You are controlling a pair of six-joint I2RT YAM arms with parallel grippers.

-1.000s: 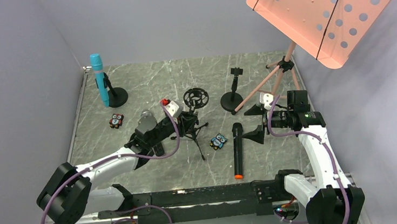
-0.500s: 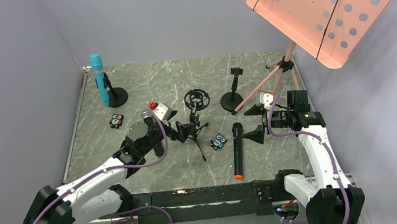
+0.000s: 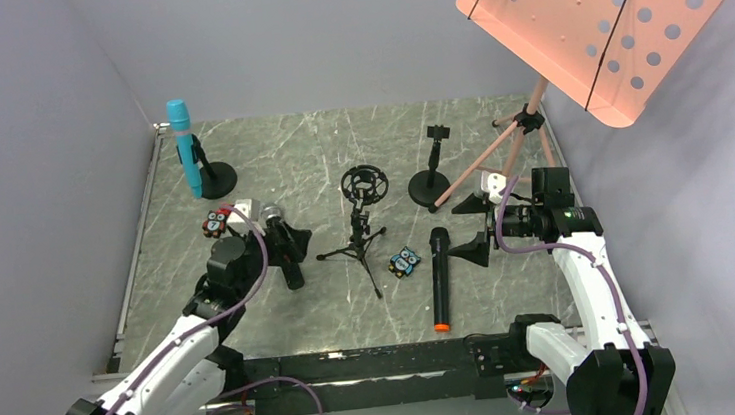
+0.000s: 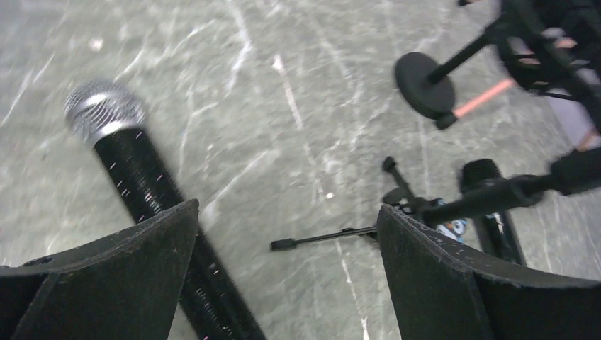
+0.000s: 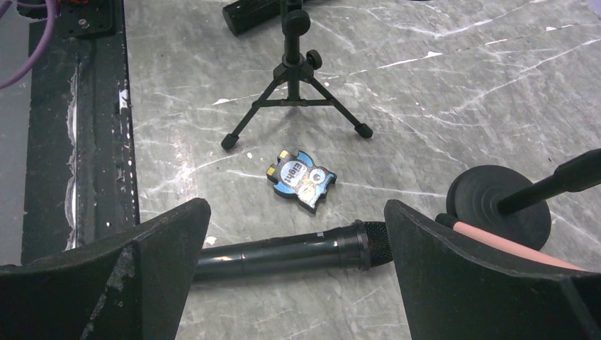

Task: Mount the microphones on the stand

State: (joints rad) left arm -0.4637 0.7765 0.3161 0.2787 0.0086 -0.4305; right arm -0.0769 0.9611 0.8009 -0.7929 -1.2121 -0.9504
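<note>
L gripper (image 4: 287, 210) wide open, silver-mesh mic (image 4: 135, 163) unheld beside one finger; R gripper (image 5: 296, 207) wide open, empty

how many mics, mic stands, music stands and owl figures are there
microphones: 3
microphone stands: 3
music stand: 1
owl figures: 2
total: 9

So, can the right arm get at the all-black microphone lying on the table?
Probably yes: the right gripper is open and pointed at the all-black microphone, which lies flat with nothing on it; the owl figure sits apart from it.
</note>
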